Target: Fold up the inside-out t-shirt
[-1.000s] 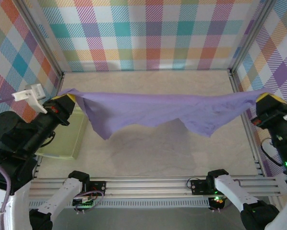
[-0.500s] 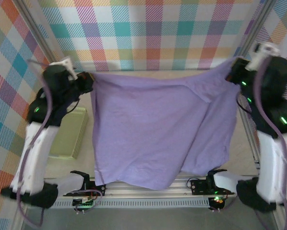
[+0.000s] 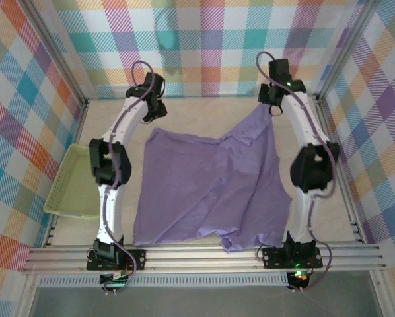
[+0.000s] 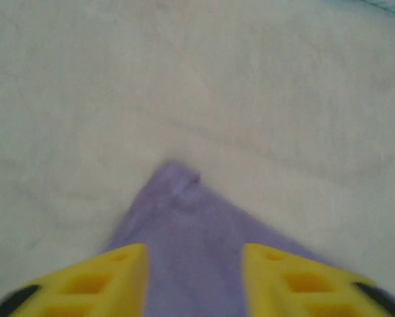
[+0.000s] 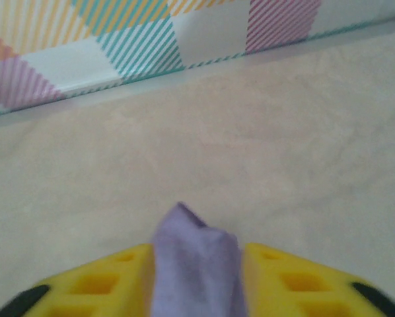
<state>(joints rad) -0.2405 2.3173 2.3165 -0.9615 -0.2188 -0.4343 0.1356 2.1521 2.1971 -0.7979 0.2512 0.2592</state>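
The inside-out t-shirt point(image 3: 211, 191), lavender and wrinkled, lies spread on the table from the far middle down to the front rail. Both arms reach to the far side. My left gripper point(image 3: 153, 112) is open just above the shirt's far left corner point(image 4: 181, 191), which rests flat on the table between and beyond the yellow fingers point(image 4: 118, 267). My right gripper point(image 3: 271, 107) is open too, with the far right corner point(image 5: 192, 241) standing bunched between its fingers point(image 5: 283, 271) and leaning on the left one. In the top view that corner still rises in a peak to the gripper.
A pale green tray point(image 3: 72, 188) sits at the table's left edge. Plaid walls point(image 3: 204, 46) close the back and both sides. An aluminium rail point(image 3: 204, 254) runs along the front, and the shirt's near hem ends just short of it.
Both arms swung inward and down, carrying the shirt and laying it down on the table. Both grippers went from shut on its corners to open.
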